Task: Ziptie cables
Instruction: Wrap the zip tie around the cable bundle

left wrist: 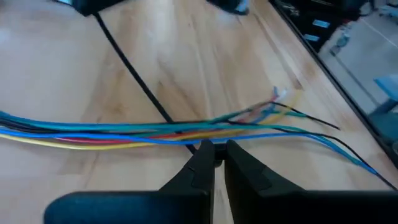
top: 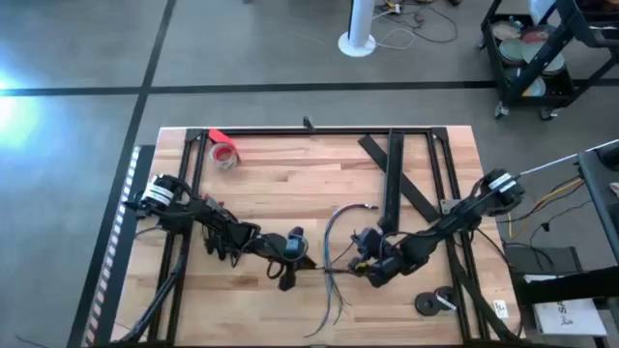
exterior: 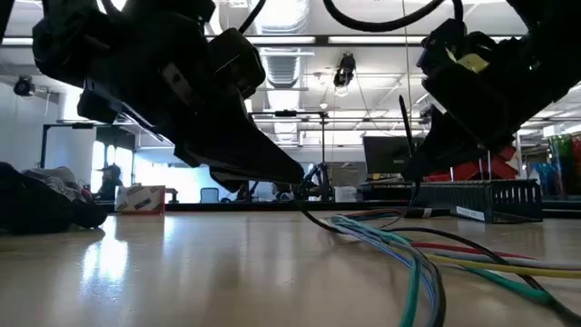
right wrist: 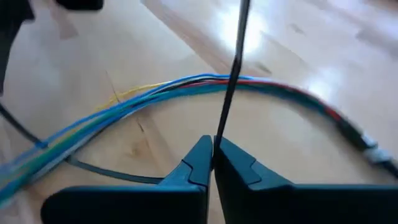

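Note:
The cables [top: 334, 259], a loose bundle of green, blue, yellow, red and dark wires, lie on the wooden table near its middle front; they also show in the low view [exterior: 408, 250]. The ziptie [left wrist: 137, 78], a thin dark strip, crosses the cables [left wrist: 124, 130]. My left gripper [top: 295, 266] stands just left of the bundle, shut on the ziptie. My right gripper [top: 366, 268] stands just right of the bundle, shut on the same strip [right wrist: 231, 74], and the cables [right wrist: 155, 90] curve in front of it. My left gripper pinches one end of the ziptie [left wrist: 198, 148] between its two fingertips, low over the table beside the bundle. From the fingers the strip slants across the cables toward my other gripper. My right gripper pinches the ziptie [right wrist: 217, 138] between its fingertips. A straight length of the strip runs on past the fingers, over the cables and clear of the table.
A red tape roll [top: 224, 152] lies at the far left. Wide flat black strips [top: 392, 174] lie at the far right of the table, and small dark round parts [top: 435, 302] near the front right corner. Black rails [top: 290, 132] frame the table.

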Controlling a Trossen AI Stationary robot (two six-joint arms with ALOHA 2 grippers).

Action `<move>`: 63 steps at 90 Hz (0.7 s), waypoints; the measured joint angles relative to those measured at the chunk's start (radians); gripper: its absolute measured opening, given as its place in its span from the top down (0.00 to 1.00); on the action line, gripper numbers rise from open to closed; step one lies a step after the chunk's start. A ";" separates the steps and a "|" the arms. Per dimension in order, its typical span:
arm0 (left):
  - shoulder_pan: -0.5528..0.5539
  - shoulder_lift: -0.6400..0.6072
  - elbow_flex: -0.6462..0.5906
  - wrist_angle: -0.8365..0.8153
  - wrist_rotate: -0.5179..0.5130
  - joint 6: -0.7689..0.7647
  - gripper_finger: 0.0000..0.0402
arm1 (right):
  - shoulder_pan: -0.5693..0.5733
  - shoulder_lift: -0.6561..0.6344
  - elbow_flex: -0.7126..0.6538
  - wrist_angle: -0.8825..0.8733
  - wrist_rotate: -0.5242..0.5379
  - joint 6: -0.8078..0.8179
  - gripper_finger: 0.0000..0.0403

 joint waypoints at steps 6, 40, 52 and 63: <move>0.002 -0.001 0.000 0.021 -0.020 0.006 0.98 | 0.000 0.026 0.000 0.035 -0.001 -0.073 1.00; 0.004 -0.002 0.000 0.055 -0.044 -0.025 0.98 | 0.000 0.215 0.165 0.066 0.059 -0.516 1.00; 0.004 -0.002 0.000 0.052 -0.088 -0.066 0.98 | 0.003 0.271 0.248 0.005 0.078 -0.606 1.00; 0.003 -0.002 -0.004 0.010 -0.146 -0.150 0.98 | 0.015 0.303 0.322 -0.188 0.184 -0.550 1.00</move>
